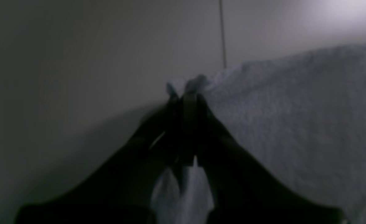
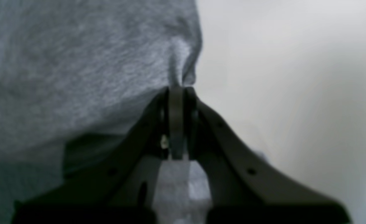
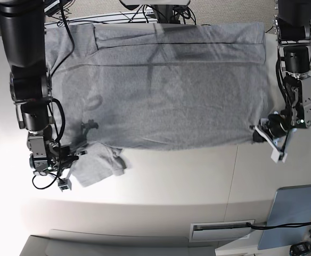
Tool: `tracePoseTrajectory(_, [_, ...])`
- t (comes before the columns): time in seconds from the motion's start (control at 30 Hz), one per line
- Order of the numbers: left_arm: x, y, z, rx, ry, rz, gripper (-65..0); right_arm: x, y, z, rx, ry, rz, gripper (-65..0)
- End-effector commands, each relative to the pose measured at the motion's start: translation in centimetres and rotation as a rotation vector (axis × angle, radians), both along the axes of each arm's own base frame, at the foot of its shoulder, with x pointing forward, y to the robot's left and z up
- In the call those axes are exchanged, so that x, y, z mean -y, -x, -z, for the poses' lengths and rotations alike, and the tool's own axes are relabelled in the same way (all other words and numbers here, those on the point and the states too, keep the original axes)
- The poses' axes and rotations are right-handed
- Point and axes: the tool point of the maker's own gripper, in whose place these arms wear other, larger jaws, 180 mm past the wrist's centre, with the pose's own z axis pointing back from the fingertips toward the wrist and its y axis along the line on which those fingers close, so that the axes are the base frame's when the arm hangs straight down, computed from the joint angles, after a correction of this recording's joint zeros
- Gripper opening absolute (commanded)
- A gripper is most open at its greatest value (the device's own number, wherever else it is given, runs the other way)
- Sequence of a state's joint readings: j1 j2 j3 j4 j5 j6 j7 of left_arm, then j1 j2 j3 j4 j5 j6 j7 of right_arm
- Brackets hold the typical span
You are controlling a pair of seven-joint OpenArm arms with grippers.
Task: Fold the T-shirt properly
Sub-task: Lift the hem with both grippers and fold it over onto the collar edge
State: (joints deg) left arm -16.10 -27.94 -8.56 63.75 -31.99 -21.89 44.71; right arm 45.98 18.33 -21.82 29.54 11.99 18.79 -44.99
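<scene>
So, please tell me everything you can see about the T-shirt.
The T-shirt is heather-grey, soft-looking knit, spread wide across the white table, plain side up. One sleeve lies crumpled at its lower corner. The left end effector and the right end effector each pinch a corner of its near edge.

1. The left gripper (image 1: 187, 93) is seen with its jaws pressed together on a pinch of the T-shirt (image 1: 294, 118), at the garment's lower corner.
2. The right gripper (image 2: 178, 88) is likewise closed, a small tuck of cloth being clamped at the T-shirt's edge.
3. In the base view, both arms are extended downward, one along each side of the T-shirt, with the wrists bent inward toward its lower hem.
</scene>
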Motion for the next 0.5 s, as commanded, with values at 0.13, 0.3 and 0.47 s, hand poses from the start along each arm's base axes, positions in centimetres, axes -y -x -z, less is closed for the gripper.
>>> tracePoseTrajectory(0.13, [0.3, -0.4, -4.2, 0.111, -0.054, 0.051, -65.0, 1.8, -1.5, -5.3, 0.17, 0.019, 0.016, -65.0])
tracePoseTrajectory(0.3, [0.0, 1.1, -4.6, 0.135, -0.054, 0.018, -65.0, 2.2, 0.9, -8.1, 0.248, 0.165, -0.064, -65.0])
tracePoseTrajectory(0.47, [-1.3, 3.6, -4.8, 0.144, 0.0, -0.016, -65.0, 2.2, 4.7, -9.8, 0.32, 0.164, -0.052, -65.0])
